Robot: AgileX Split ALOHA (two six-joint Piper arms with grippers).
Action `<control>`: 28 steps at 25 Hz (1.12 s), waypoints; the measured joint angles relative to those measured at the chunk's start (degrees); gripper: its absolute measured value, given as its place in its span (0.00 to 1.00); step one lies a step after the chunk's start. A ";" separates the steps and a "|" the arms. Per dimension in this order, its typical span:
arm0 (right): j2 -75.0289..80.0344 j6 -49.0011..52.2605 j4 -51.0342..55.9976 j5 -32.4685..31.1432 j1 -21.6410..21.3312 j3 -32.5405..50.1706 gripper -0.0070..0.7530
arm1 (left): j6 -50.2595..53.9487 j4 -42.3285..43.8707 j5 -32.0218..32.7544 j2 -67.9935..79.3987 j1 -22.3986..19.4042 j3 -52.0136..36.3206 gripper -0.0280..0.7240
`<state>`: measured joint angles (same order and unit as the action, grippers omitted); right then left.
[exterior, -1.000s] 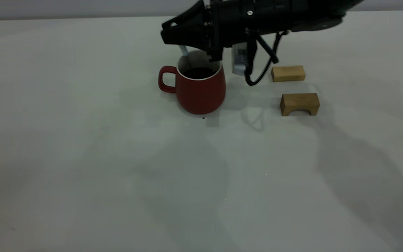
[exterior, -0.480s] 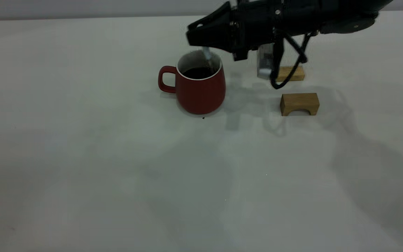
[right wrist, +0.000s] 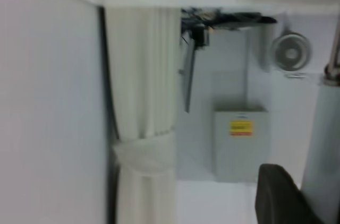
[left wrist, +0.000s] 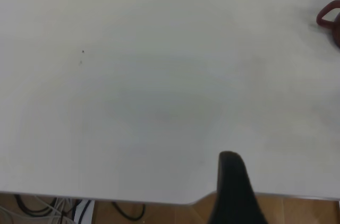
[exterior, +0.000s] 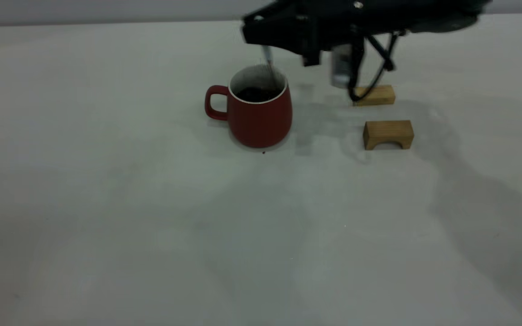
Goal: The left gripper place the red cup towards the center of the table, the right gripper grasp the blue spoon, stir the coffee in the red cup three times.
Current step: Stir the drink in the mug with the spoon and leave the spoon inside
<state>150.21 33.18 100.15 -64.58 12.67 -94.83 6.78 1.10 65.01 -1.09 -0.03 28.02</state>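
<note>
The red cup [exterior: 259, 118] stands on the table [exterior: 107, 203] near its middle, handle to the left, with dark coffee [exterior: 256, 94] inside. Just above and behind the cup, my right gripper [exterior: 255, 32] is shut on the blue spoon [exterior: 266, 55]. The spoon hangs down with its grey neck reaching into the cup's mouth by the back rim. In the right wrist view the pale spoon handle [right wrist: 325, 149] runs beside one dark finger [right wrist: 276, 195]. My left gripper [left wrist: 234, 184] is parked over the table's edge, far from the cup, whose handle [left wrist: 328, 17] barely shows there.
Two wooden blocks lie right of the cup: a flat one [exterior: 374, 95] behind and an arched one [exterior: 388, 134] nearer. The right arm's cable [exterior: 369, 86] dangles over the flat block. A small dark speck [exterior: 263, 152] sits by the cup's base.
The right gripper swept to the right across the cup with the spoon, and the spoon still stands in the cup. Cup and blocks stayed put.
</note>
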 joint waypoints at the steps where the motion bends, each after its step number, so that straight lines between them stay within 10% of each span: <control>1: -0.15 0.00 0.17 0.00 0.12 0.72 0.19 | 0.00 0.00 0.00 0.00 0.00 0.00 0.77; 8: 1.98 1.89 0.52 0.11 5.79 -7.19 0.19 | 0.00 0.00 0.00 0.00 0.00 0.00 0.77; 19: -2.71 0.14 0.38 0.81 1.39 4.22 0.19 | 0.00 -0.02 0.00 0.00 0.00 0.00 0.77; 28: 1.02 0.60 0.51 3.87 4.97 -5.87 0.18 | 0.00 -0.02 0.00 0.00 0.00 0.00 0.77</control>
<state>151.24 33.79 100.66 -60.71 17.63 -100.69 6.78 1.08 65.01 -1.09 -0.03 28.02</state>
